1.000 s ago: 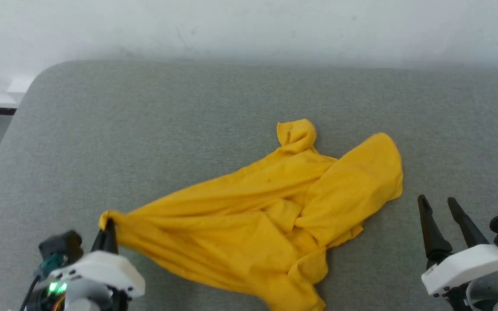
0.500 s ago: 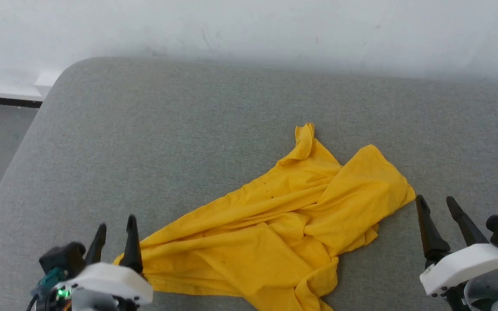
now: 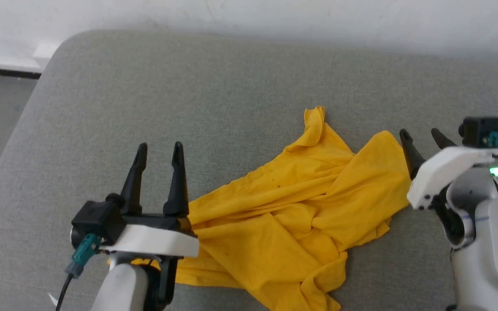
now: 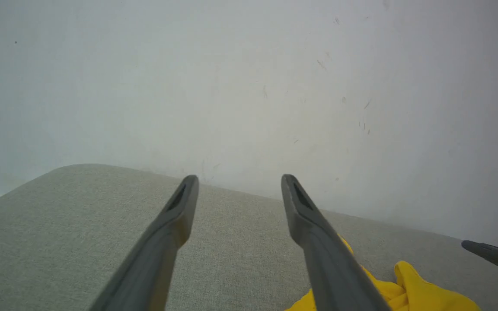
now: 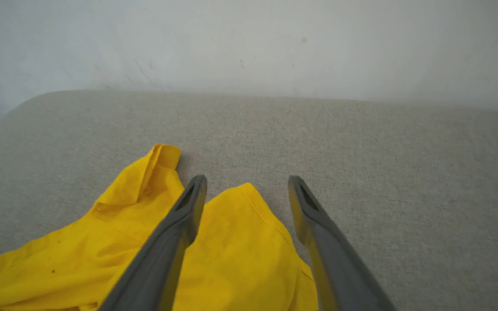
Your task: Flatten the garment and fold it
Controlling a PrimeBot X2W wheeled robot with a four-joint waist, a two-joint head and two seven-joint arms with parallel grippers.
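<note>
Four fingers spread apart, one crumpled garment

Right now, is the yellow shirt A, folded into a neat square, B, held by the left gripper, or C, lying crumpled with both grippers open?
C: the shirt lies rumpled on the grey cushion, while the left gripper and right gripper both stand open, holding nothing.

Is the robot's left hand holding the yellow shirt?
No, the left gripper is open with nothing between its fingers, and the yellow shirt lies crumpled on the grey surface.
</note>
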